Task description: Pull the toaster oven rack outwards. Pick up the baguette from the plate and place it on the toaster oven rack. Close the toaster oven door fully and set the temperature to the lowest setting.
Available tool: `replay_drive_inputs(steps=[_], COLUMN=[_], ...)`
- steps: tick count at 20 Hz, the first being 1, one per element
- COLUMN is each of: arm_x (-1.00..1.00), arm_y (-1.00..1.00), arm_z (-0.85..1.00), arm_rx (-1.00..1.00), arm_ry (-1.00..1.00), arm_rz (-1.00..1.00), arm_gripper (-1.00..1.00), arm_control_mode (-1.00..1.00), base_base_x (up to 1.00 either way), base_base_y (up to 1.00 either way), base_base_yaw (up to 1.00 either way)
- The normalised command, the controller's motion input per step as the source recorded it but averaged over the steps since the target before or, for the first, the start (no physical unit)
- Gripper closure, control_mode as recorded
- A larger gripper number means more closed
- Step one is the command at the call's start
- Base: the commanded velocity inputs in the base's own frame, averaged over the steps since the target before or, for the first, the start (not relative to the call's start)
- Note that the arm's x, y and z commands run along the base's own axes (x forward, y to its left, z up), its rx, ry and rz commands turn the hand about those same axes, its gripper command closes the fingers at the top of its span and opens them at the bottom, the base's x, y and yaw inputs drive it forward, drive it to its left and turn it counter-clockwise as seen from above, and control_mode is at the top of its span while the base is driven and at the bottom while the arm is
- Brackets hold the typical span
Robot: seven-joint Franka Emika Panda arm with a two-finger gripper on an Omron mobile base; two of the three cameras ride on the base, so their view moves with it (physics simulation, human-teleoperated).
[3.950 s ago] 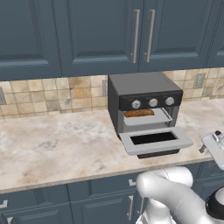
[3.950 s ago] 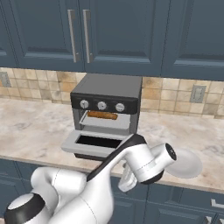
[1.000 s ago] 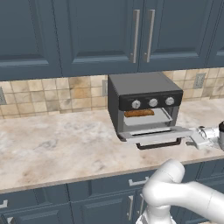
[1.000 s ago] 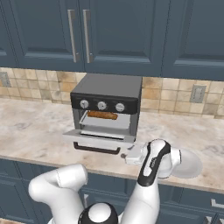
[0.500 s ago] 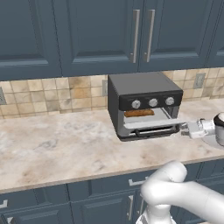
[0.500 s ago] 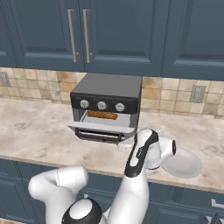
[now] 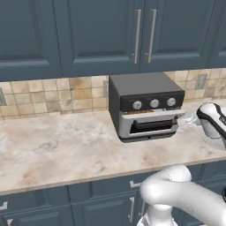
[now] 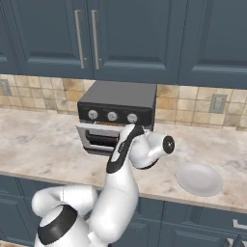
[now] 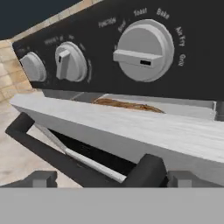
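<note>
Half a sec ago door (image 7: pixel 152 125) hung lower; now nearly shut, mid-frame. Baguette (image 9: pixel 127 105) inside oven (image 7: pixel 145 106). Gripper (image 9: pixel 107 177) at door handle, fingers apart, holding nothing. Next: temp knob.

home kitchen: dark blue cabinets (image 7: pixel 88 35), tiled backsplash (image 7: pixel 53 92), marble-look counter (image 7: pixel 57 145), toaster oven (image 7: pixel 145 106).

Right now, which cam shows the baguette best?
Hand view: the baguette shows as a brown strip in the gap above the nearly shut door. Left base view gives a thin orange sliver; right base view a faint one.
</note>
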Motion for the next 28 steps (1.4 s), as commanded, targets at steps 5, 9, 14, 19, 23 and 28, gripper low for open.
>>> replay_drive_inputs(steps=[5,9,14,19,23,28], arm_x=[0.46,0.55,0.57,0.45,0.26,0.03], arm_y=[0.69,0.51,0.3,0.03,-0.14,-0.27], arm_z=[0.75,0.72,0.67,0.75,0.9,0.88], arm_rx=[-0.16,-0.13,-0.08,-0.06,-0.03,0.0], arm_ry=[0.0,0.0,0.01,0.07,0.1,0.01], arm_rz=[-0.31,-0.3,-0.29,-0.27,-0.23,-0.21], arm_gripper=[-1.0,-1.0,-1.0,-1.0,-1.0,-1.0], arm_control_mode=[-1.0,-1.0,-1.0,-1.0,-1.0,-1.0], base_base_x=[0.0,0.0,0.0,0.0,0.0,0.0], base_base_y=[0.0,0.0,0.0,0.0,0.0,0.0], base_base_yaw=[0.0,0.0,0.0,0.0,0.0,0.0])
